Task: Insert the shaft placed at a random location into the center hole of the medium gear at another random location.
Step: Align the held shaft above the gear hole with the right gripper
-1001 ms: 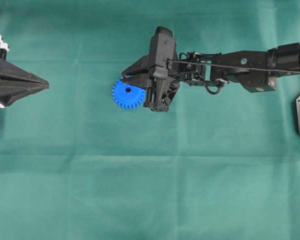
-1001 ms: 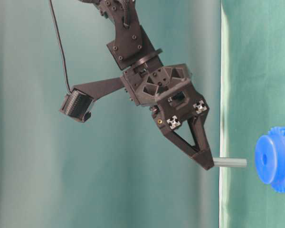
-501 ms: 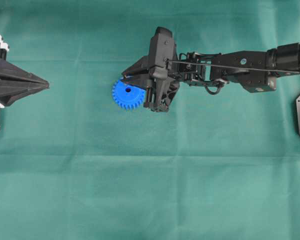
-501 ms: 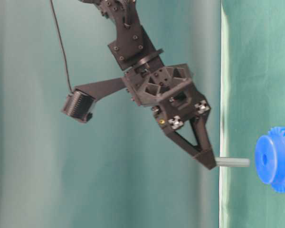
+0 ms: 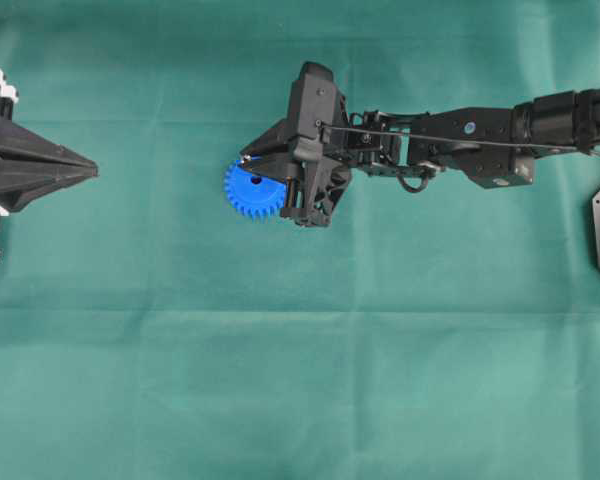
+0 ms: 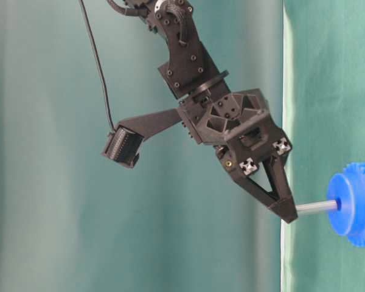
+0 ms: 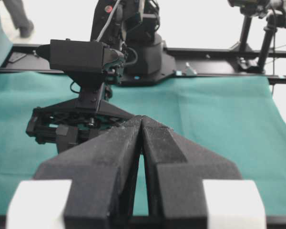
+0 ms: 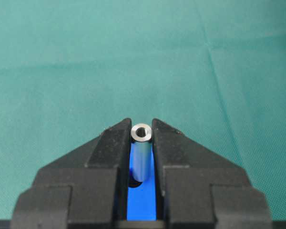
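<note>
While clamped on the shaft [image 6: 316,207], the right gripper [image 6: 284,210] holds the silvery pin with its far end touching the hub of the medium gear [image 6: 354,204], at the center hole [image 5: 256,180]. That blue wheel lies flat on the green cloth [image 5: 300,380]. Well apart, the left gripper [image 7: 141,125] sits pressed together, holding nothing.

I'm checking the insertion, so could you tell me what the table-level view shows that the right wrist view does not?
Only the table-level view shows the shaft from the side, its far end meeting the medium gear at the raised hub, with the gear's teeth. Only the right wrist view shows the shaft's hollow top end between the fingertips, blue beneath. Both show the right gripper shut on the shaft.
</note>
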